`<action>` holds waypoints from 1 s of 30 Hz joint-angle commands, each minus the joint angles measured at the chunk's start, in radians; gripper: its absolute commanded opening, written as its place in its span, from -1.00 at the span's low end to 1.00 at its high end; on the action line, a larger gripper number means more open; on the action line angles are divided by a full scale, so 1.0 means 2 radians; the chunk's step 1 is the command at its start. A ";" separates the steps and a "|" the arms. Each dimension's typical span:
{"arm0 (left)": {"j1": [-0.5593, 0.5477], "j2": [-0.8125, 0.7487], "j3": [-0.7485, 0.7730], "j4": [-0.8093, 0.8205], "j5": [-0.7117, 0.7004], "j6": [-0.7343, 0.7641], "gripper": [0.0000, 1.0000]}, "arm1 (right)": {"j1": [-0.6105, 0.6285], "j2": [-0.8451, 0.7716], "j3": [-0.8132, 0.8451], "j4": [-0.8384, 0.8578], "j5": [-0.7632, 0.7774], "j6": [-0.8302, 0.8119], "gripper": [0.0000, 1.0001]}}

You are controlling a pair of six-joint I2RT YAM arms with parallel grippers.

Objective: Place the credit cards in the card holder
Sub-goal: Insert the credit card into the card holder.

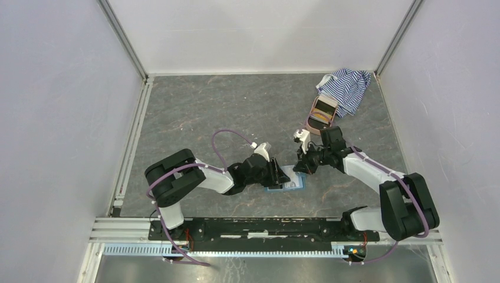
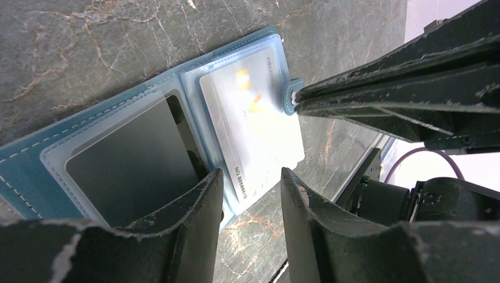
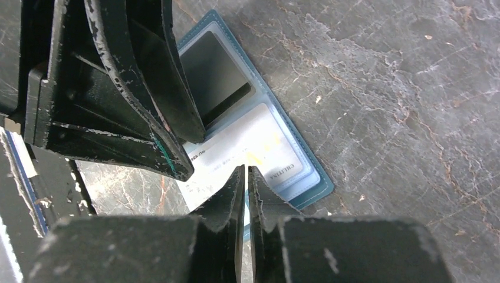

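The teal card holder (image 1: 293, 184) lies open and flat on the grey table between both arms. A dark grey credit card (image 2: 132, 165) sits in one clear pocket. A pale card with gold marks (image 2: 253, 118) is partly in the other pocket, its far end sticking out past the holder's edge. My left gripper (image 2: 252, 174) is open, with its tips just over that protruding end and nothing between them. My right gripper (image 3: 246, 170) is shut on the holder's small teal snap tab (image 2: 289, 101) at the holder's edge.
A pink oval case (image 1: 323, 110) lies at the back right beside a blue-white striped cloth (image 1: 348, 88). White walls close the table on three sides. A metal rail (image 1: 265, 227) runs along the near edge by the arm bases.
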 commanded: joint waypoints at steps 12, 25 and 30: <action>-0.003 0.008 0.010 -0.010 -0.014 -0.002 -0.04 | 0.076 0.012 0.014 -0.022 0.135 -0.070 -0.81; -0.003 0.011 0.009 -0.014 -0.011 -0.002 -0.04 | 0.078 -0.007 0.018 -0.042 0.210 -0.098 -0.72; -0.003 0.009 0.010 -0.014 -0.012 -0.002 -0.04 | 0.056 0.009 0.025 -0.052 0.134 -0.078 -0.59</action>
